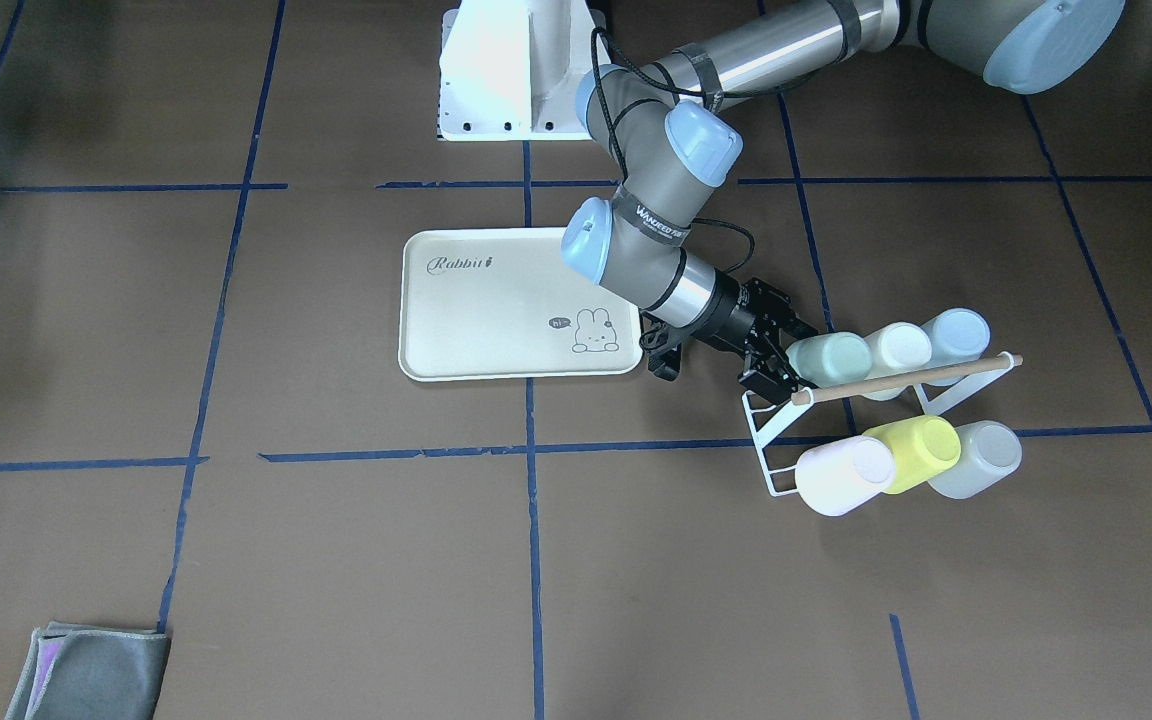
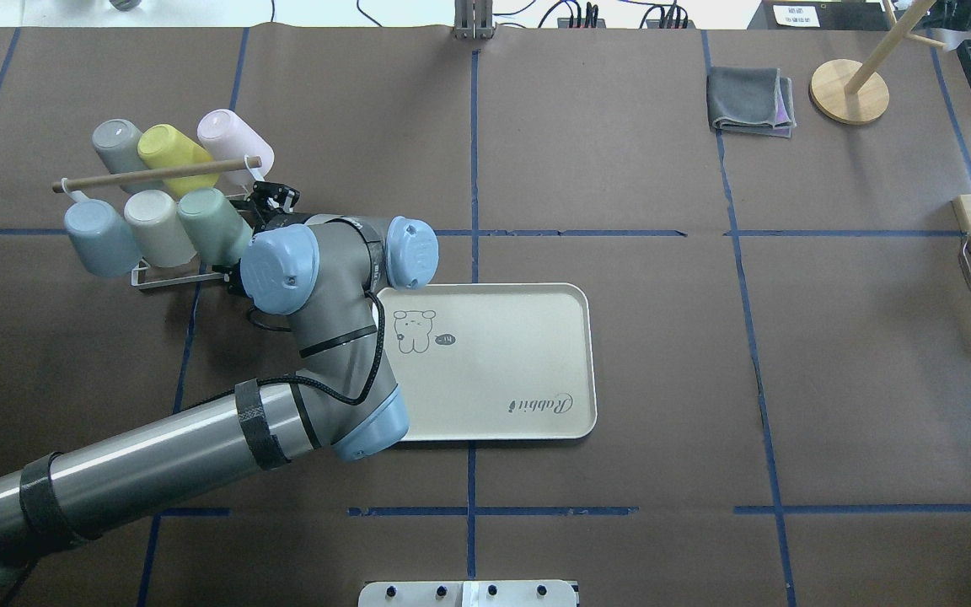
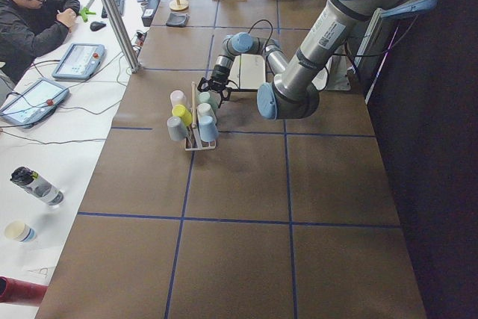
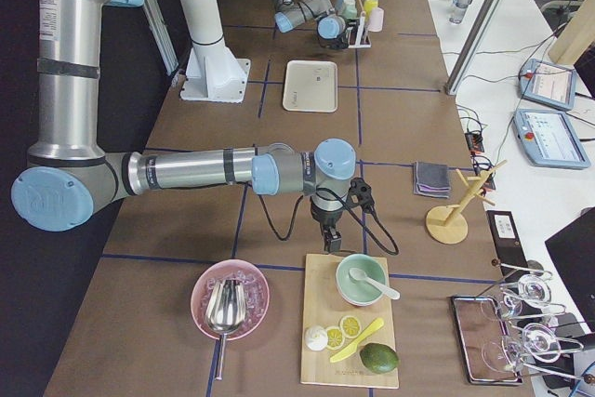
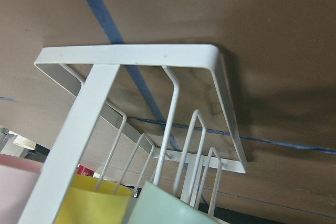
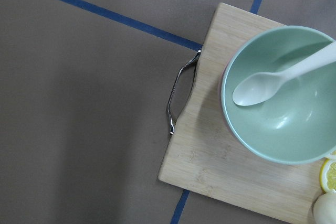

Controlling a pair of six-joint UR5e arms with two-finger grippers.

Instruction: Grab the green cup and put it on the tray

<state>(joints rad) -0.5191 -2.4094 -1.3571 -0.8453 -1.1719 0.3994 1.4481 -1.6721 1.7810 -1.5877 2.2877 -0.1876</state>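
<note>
The green cup (image 1: 831, 358) lies tilted on a white wire rack (image 1: 766, 450), at the end of the row nearest the tray; it also shows in the overhead view (image 2: 214, 221) and at the bottom of the left wrist view (image 5: 168, 208). My left gripper (image 1: 784, 356) is open, with one finger on each side of the cup's near end; I cannot tell if they touch it. The cream tray (image 1: 496, 310) with the "Rabbit" script lies bare beside the arm. My right gripper (image 4: 332, 239) hangs over a cutting board far from the rack; I cannot tell its state.
The rack also holds cream (image 1: 898, 350), pale blue (image 1: 956, 335), pink (image 1: 841, 475), yellow-green (image 1: 916, 452) and grey (image 1: 981, 460) cups under a wooden rod (image 1: 906, 378). A grey cloth (image 2: 751, 101) and a wooden stand (image 2: 850, 91) sit far right. A green bowl (image 6: 283, 98) stands on the cutting board (image 6: 210, 156).
</note>
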